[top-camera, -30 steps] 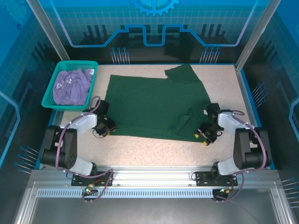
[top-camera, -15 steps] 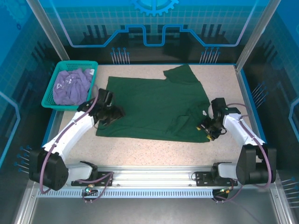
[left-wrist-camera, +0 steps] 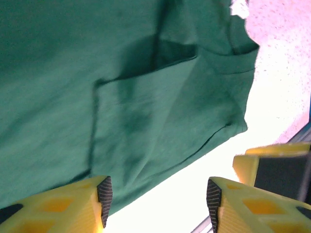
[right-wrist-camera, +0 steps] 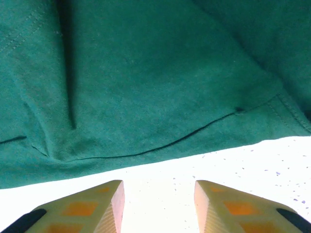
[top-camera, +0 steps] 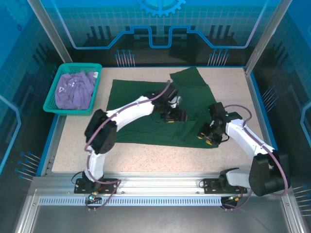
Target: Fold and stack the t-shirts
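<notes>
Green t-shirt (top-camera: 131, 90) spread mid-table, right side bunched. Lavender t-shirt (top-camera: 73, 90) in basket (top-camera: 53, 87). We read left gripper (left-wrist-camera: 156, 199) as released, empty, over sleeve fold. Right gripper (right-wrist-camera: 158, 201) released, empty, just off near hem. Risks: left arm lying across cloth could drag it; right could miss hem or pinch double layer.

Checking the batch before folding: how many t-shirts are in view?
2. A dark green t-shirt lies spread on the table. A light purple t-shirt sits bunched in the teal basket at the far left. More could be hidden beneath it.
</notes>
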You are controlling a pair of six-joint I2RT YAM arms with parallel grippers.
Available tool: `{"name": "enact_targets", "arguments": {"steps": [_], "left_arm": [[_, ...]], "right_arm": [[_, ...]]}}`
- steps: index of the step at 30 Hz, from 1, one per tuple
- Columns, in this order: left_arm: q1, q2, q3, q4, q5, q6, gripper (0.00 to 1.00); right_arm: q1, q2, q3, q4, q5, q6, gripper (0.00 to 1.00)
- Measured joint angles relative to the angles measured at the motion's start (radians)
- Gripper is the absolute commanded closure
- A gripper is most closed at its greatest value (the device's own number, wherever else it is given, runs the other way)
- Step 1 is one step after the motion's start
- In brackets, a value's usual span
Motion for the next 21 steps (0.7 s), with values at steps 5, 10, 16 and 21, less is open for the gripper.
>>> {"name": "enact_targets", "arguments": {"steps": [5, 10, 16, 21], "left_arm": [[-0.019, 0.161, 0.164, -0.031, 0.016, 0.079, 0.56], [-0.015, 0.220, 0.203, -0.070, -0.029, 0.146, 0.59], [-0.002, 0.224, 0.191, -0.078, -0.037, 0.174, 0.63], [0.002, 0.268, 0.225, -0.082, -0.035, 0.182, 0.67]], "right_arm": [[-0.014, 0.000, 0.000, -0.019, 0.034, 0.039, 0.67], [-0.065, 0.000, -0.023, -0.019, 0.043, 0.072, 0.71], [-0.108, 0.002, -0.052, -0.016, 0.043, 0.074, 0.74], [-0.117, 0.075, -0.040, 0.018, 0.039, 0.052, 0.75]]}}
